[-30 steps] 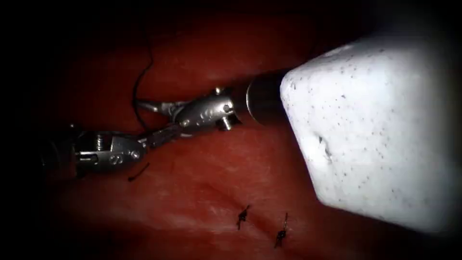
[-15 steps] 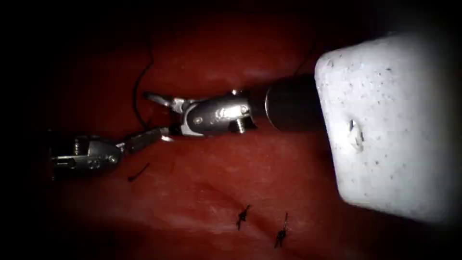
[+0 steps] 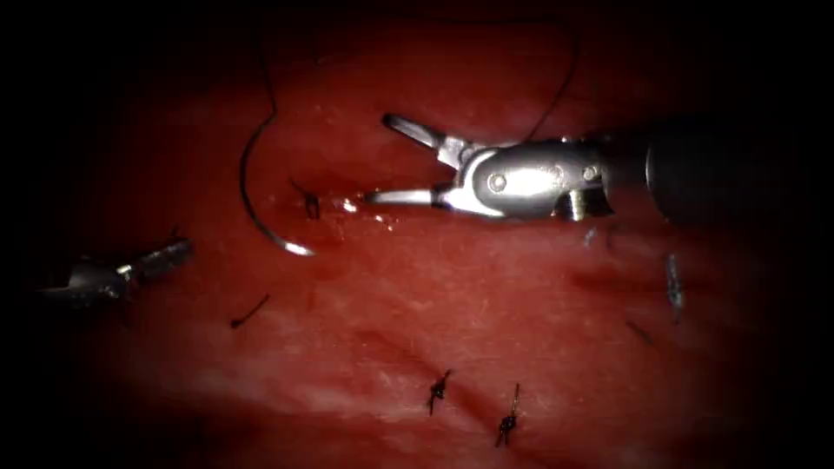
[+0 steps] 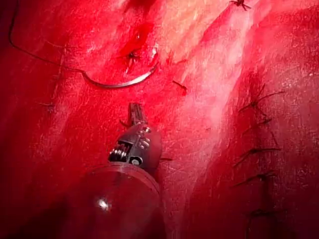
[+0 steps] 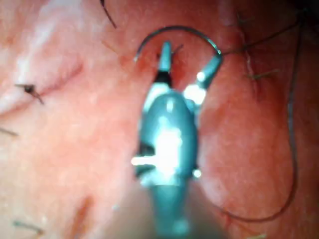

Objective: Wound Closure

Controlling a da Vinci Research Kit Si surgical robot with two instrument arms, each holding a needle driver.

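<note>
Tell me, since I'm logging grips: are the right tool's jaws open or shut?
Open. The right tool has its jaws spread wide, holding nothing; the needle lies free on the tissue beyond their tips.

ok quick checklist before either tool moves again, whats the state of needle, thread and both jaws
1. Needle free of both tools, lying on the tissue left of the right tool's tip: ok.
2. Needle clear of the tissue: cannot tell; one end sits near the knot.
3. Right tool jaws open, holding nothing: ok.
4. Left tool jaws shut, nothing seen in them: ok.
5. Thread trails up from the needle, slack, held by neither tool: ok.
6. Two tied stitches lower down look intact: ok.
</note>
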